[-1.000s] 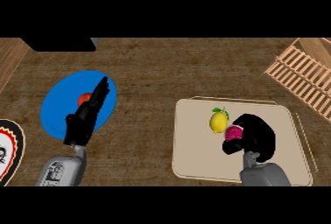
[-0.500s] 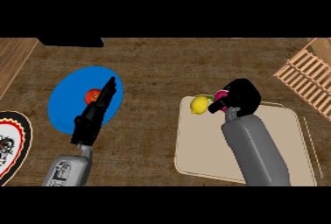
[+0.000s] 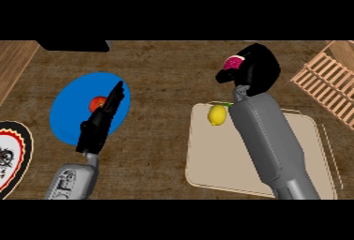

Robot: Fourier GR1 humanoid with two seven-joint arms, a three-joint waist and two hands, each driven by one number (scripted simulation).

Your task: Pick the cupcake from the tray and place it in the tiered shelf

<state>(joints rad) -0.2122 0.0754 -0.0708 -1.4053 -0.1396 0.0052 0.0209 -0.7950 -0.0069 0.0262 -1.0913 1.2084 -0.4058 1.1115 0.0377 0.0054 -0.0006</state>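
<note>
The right robot hand (image 3: 254,71) hangs above the wooden table (image 3: 166,70) just beyond the far edge of the beige tray (image 3: 207,161). Its black fingers are curled round the cupcake (image 3: 235,62), so only the pink top peeks out on the side turned away from the tiered shelf (image 3: 326,83). The cupcake is therefore off the tray and in the air, past the tray's far left corner and not yet at the shelf. The shelf's pale wooden slats stand beyond the tray's far right corner, apart from the hand. The grey right forearm (image 3: 269,140) runs lengthwise over the tray and hides its middle. A yellow lemon (image 3: 217,114) lies on the tray at its far left corner, just beside that forearm. Well to the left of the tray, the left robot hand (image 3: 104,119) is held flat with its fingers straight and pressed together, gripping nothing. It is over a blue plate (image 3: 69,117), and a small red fruit (image 3: 97,102) on the plate shows just beside the fingers. Farther left of the tray, a patterned plate (image 3: 10,154) is cut off by the view's edge. A dark object (image 3: 72,45) sits far beyond the tray's left side.
</note>
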